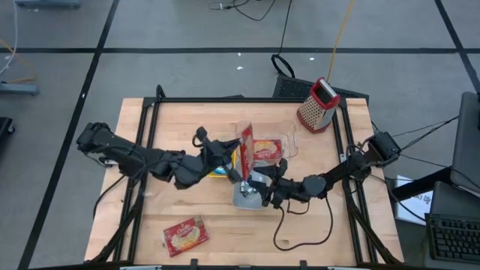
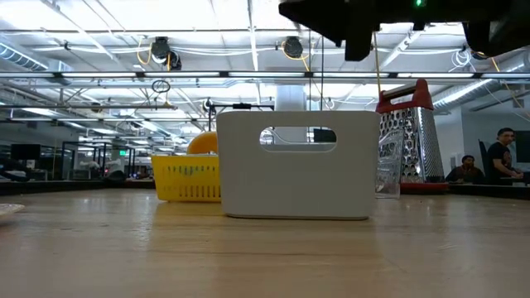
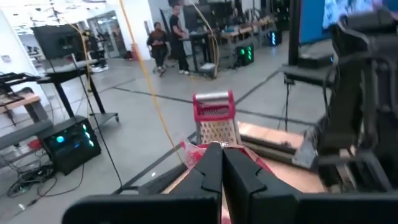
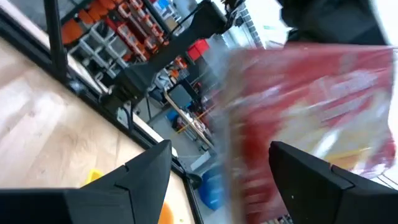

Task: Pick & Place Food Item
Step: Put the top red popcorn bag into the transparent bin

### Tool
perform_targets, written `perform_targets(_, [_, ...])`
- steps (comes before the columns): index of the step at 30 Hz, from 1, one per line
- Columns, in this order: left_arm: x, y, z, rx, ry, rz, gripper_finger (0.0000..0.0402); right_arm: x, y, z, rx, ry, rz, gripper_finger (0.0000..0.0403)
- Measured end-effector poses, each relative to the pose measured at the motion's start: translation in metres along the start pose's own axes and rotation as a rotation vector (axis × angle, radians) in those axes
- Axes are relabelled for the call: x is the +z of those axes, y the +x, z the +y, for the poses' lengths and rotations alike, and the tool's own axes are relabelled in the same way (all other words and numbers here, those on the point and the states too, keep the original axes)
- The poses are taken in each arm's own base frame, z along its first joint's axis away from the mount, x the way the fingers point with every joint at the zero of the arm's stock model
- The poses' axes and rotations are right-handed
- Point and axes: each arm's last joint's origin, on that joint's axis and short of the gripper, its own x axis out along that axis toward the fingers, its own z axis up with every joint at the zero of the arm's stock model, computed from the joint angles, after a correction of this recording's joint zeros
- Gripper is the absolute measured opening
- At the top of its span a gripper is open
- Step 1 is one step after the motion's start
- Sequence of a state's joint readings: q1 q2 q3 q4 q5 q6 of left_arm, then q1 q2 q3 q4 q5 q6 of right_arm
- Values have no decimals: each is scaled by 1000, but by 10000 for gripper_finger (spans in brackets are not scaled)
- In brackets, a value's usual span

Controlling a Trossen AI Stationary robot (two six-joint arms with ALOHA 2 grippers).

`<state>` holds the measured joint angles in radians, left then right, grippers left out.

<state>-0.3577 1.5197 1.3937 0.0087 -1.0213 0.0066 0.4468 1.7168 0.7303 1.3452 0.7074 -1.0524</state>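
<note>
- At table centre, high view: left gripper [image 1: 241, 161] clamped shut on the top edge of a red food packet [image 1: 245, 150], packet held upright above the grey bin [image 1: 249, 196].
- Just right of that packet: right gripper [image 1: 264, 184] partly open, nothing gripped, poised over the bin's upper edge.
- In the right wrist view: same red packet [image 4: 311, 118] blurred, close ahead of the two parted fingers [image 4: 143, 171], not pinched between them.
- In the left wrist view: dark fingers [image 3: 208, 168] pressed together on the packet's edge [image 3: 193, 152].
- Beside the held packet, toward the table's back: clear tray [image 1: 294, 144] with a second red packet [image 1: 266, 150] inside.
- Under the left arm: yellow basket [image 1: 217, 169], partly hidden.
- Near the front edge, well apart: another red packet [image 1: 185, 235] lying flat.
- At the back right corner: red-handled grater [image 1: 318, 105] standing upright.
</note>
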Motion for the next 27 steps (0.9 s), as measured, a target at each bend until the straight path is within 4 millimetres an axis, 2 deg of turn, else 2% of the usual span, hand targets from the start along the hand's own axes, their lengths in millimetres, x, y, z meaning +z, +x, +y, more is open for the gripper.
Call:
perform_targets(7, [15,8,6,-20,-66,-98,0,-6,6,-8,-67,10,33,256])
perform_targets(14, [12,18,4,-73,-107,-112,0,-5,20,-23,-159,-40,59,256])
perform_targets(19, [10,18,2,-73,-99,-104,0,-3,23,-25,-169,-81,63,255])
perform_targets(27, [20,17,4,-71,-137,-174,0,-3,22,-26,-190,-90,110,226])
